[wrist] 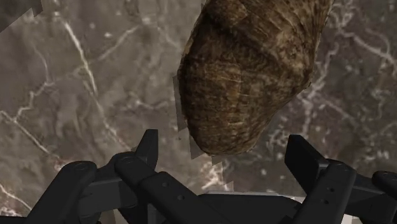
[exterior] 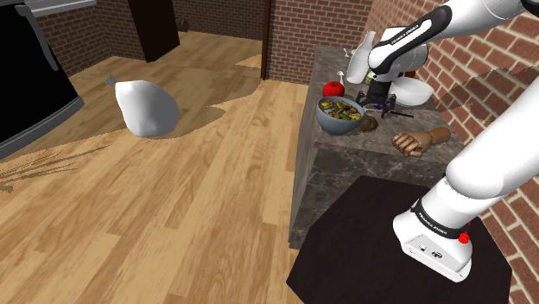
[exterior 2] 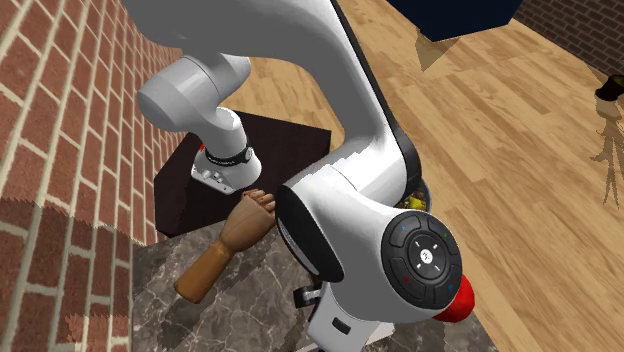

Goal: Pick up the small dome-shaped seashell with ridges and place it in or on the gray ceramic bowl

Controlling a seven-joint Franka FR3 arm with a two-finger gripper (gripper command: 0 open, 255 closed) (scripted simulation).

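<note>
the gripper (wrist: 222, 143) hovered spread over the brown ridged seashell (wrist: 248, 70) on the marble desk (wrist: 83, 83), not touching it.

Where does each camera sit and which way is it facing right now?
Shoulder view: behind the stand, looking down over the counter; stand and arm show.
Second exterior view: by the brick wall, facing back toward the stand; arm close up.
Wrist view: above the shell, looking down; open tool shows.
Both exterior views share the wooden hand.
</note>
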